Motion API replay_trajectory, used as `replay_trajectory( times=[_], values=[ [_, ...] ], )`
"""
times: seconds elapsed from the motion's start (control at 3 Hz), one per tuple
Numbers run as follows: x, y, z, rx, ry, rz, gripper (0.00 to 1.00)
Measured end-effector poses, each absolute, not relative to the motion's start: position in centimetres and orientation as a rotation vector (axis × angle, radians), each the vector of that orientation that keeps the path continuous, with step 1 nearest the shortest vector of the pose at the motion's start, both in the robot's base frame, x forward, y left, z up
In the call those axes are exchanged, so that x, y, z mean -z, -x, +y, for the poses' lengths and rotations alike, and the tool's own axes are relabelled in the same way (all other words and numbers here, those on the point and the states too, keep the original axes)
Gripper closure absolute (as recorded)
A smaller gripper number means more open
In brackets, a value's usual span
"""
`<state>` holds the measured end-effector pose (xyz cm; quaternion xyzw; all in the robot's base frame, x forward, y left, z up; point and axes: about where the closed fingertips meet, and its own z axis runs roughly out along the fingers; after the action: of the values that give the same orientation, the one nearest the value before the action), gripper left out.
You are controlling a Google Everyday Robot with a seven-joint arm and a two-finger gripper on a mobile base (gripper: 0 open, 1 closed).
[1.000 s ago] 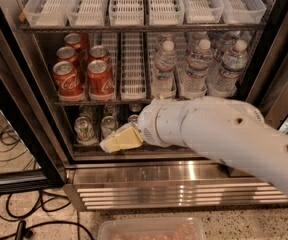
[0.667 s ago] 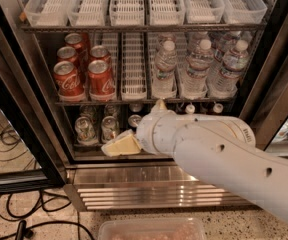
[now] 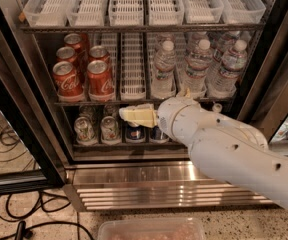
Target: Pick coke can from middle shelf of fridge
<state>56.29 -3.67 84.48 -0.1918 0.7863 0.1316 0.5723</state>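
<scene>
The pincer (image 3: 135,116), hovering just under the middle shelf (image 3: 84,103), is partly hiding the lower cans (image 3: 134,133); its arm (image 3: 234,154) is running off the right edge.

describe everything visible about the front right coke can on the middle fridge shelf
The small red aluminium coke can with white script and silver top stands upright at the front of the thin dark metal middle shelf, second lane from the left. A matching red can stands close on its left, another can right behind it, a white slotted plastic tray on its right. The robot's cream pincer hangs lower and to its right, in front of the rack below, not touching it.
</scene>
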Motion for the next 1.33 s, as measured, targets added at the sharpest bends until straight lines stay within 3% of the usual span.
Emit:
replay_trajectory(
  times=[0.67,1.0,1.33],
  values=[
    [-86.3,-57.2,-3.8,-0.329,0.357,1.791,0.00],
    [-86.3,-56.5,-2.1,-0.345,0.418,1.765,0.00],
    [-84.3,-54.6,2.8,-0.454,0.505,1.718,0.00]
  ],
)
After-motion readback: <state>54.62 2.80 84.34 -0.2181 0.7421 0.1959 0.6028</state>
